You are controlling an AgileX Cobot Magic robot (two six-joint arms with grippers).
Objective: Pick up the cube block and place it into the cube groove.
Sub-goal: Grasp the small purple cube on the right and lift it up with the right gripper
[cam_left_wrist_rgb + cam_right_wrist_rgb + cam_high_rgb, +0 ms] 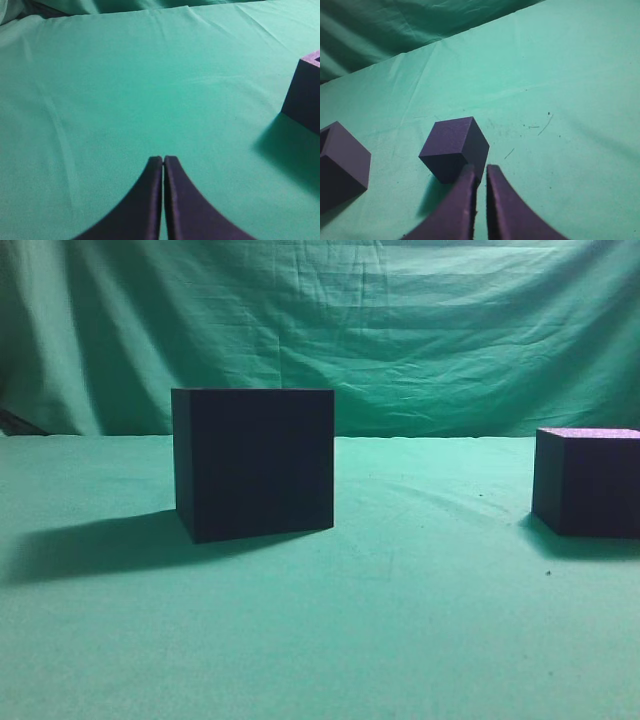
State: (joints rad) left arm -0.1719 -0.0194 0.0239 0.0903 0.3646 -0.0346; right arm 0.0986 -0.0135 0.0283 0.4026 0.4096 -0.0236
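Note:
The cube block [590, 483], small and dark navy with a speckled purple top, sits on the green cloth at the far right of the exterior view. In the right wrist view the cube block [454, 147] lies just ahead and left of my right gripper [480, 169], which is empty, its fingers almost together with a thin gap. The cube groove [253, 462], a larger near-black box, stands left of centre; it also shows in the right wrist view [340, 162] and the left wrist view [305, 97]. My left gripper [163, 159] is shut and empty over bare cloth. Neither gripper shows in the exterior view.
Green cloth [400, 620] covers the table and hangs as a backdrop behind it. Small dark specks and threads [545, 122] lie on the cloth to the right of the block.

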